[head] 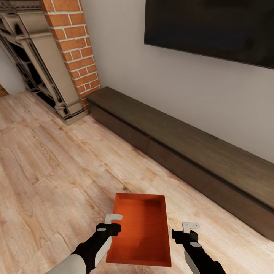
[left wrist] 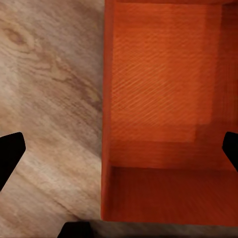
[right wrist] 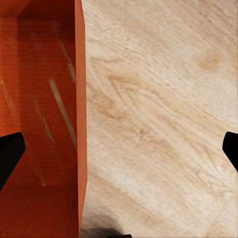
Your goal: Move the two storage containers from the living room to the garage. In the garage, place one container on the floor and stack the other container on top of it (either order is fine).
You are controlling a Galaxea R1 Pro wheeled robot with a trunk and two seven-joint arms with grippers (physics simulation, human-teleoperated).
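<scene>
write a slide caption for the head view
Both grippers, left and right, flank an orange-red storage container on the wood-plank floor.

Bare wood floor (head: 57, 171) flanks the container (head: 140, 232).

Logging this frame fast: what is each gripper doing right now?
Left gripper: open, straddling the orange bin's left wall, not gripping.
Right gripper: open, straddling the bin's right wall, holding nothing.
</scene>
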